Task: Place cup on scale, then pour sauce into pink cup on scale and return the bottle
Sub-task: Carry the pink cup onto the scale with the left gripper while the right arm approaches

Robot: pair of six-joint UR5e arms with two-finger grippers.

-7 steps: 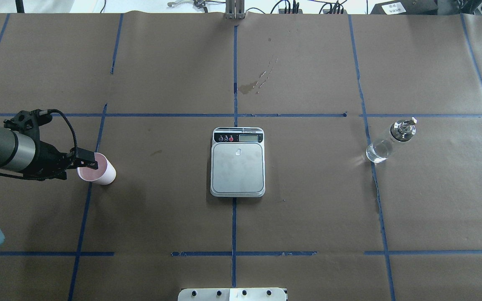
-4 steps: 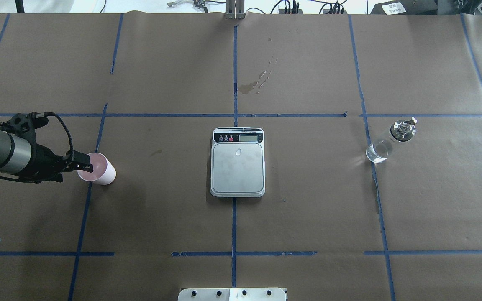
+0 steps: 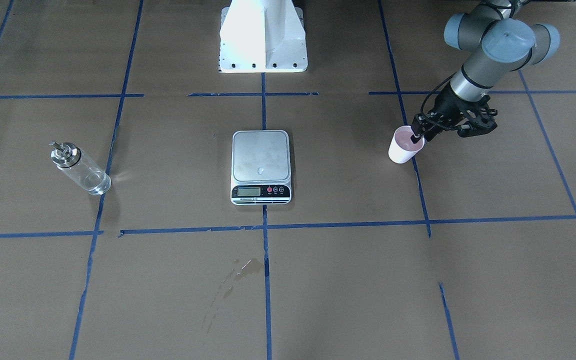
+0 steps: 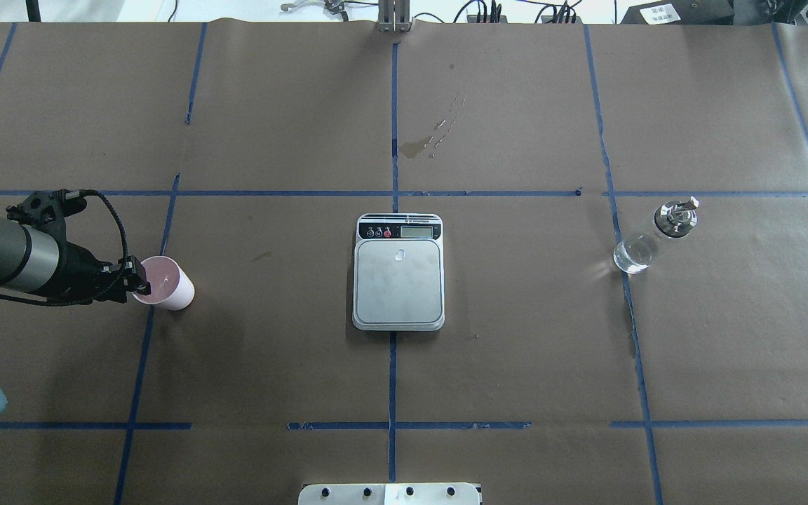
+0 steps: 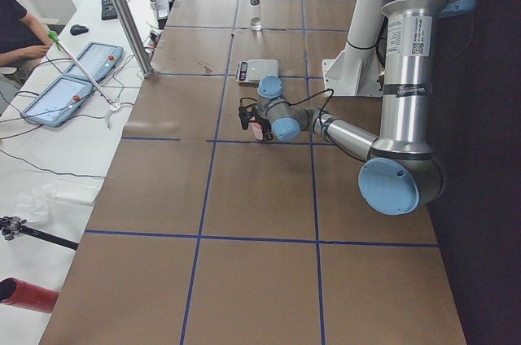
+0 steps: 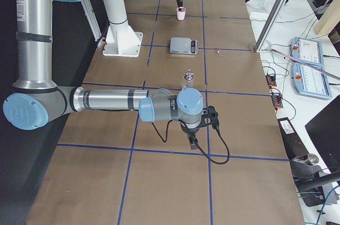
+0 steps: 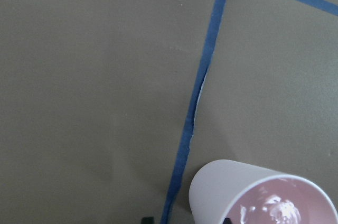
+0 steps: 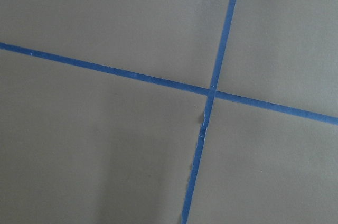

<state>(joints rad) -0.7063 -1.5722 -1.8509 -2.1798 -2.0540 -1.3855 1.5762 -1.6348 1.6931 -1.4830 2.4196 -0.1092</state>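
On brown paper (image 4: 271, 365), tapered white cup (image 4: 178, 290), pink inside, left end effector (image 4: 142, 279) parted astride rim

The scale (image 4: 398, 280) sits mid-table (image 4: 516, 365). The cup (image 4: 165, 284) stands well to its left and the bottle (image 4: 653, 238) well to its right, slightly farther back.

Not much for you to read here. The only legible mark is a UR logo on the blue joint cap (image 6: 20, 111) of the near arm (image 6: 106, 99) in the right-side view. The scale (image 4: 398, 280) has tiny print above its LCD (image 4: 416, 232), too small to read. The sticker (image 5: 399, 36) on the left arm (image 5: 403, 101) and the white label (image 4: 660, 12) past the table (image 4: 516, 351) are just blurs.
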